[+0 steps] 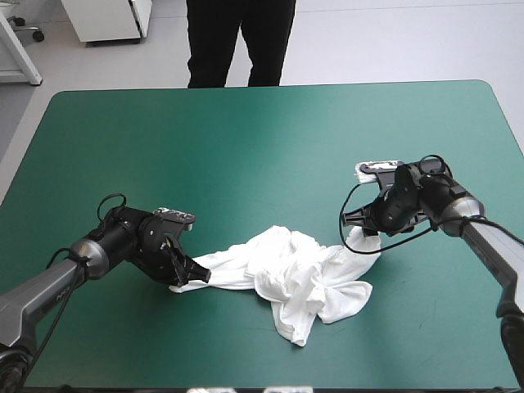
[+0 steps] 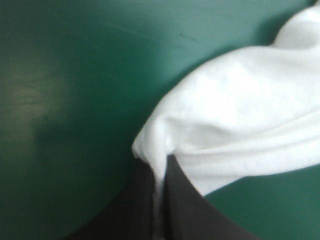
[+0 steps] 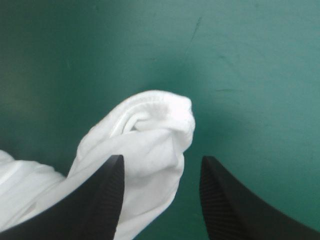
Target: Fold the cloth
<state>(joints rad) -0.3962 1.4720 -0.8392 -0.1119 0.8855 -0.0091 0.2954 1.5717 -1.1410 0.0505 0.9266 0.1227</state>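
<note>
- T-shirt (image 1: 303,278): white, a crumpled heap on the teal-green worktop (image 1: 262,139), in the near half and a little toward the right arm's side. One drawn-out end runs toward the left arm; a narrower strip reaches up toward the right arm.
- Left claw (image 1: 192,274): low over the worktop at the heap's left end. In the left wrist view, the left claw (image 2: 161,162) has its black fingers all but meeting, with a white edge of the T-shirt (image 2: 240,115) pinched between them. The cloth fans out ahead of the tips and lies on the cover.
- Right claw (image 1: 366,232): at the heap's right end, above the raised strip. In the right wrist view, the right claw (image 3: 161,159) has its fingers standing well apart, gripping nothing. A bunched, rolled end of the T-shirt (image 3: 150,130) lies on the worktop below them, clear of both fingers.
</note>
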